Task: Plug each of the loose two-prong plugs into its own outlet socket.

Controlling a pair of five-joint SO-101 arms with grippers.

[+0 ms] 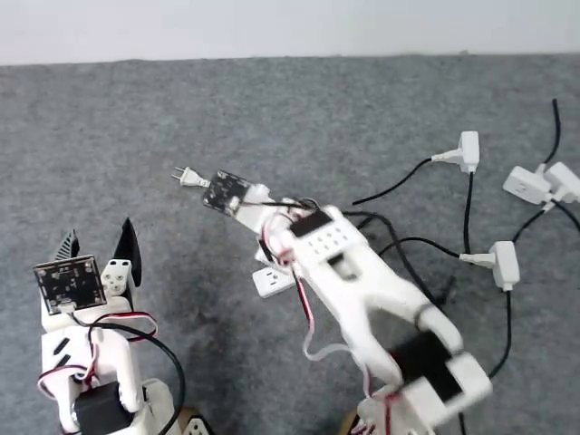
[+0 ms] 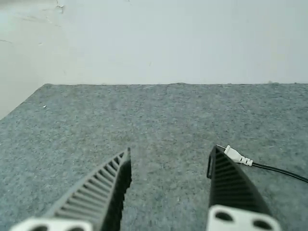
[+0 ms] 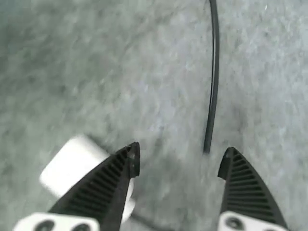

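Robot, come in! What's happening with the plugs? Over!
Left gripper open, empty. Right gripper open, empty, above a black cable. Loose plug on the carpet, unplugged. White socket by the right gripper.

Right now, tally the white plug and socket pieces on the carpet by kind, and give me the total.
Loose two-prong plug: 1
Outlet socket with no plug showing: 1
Outlet sockets with a plug in: 2
White pieces at the right edge, kind unclear: 2
Total: 6
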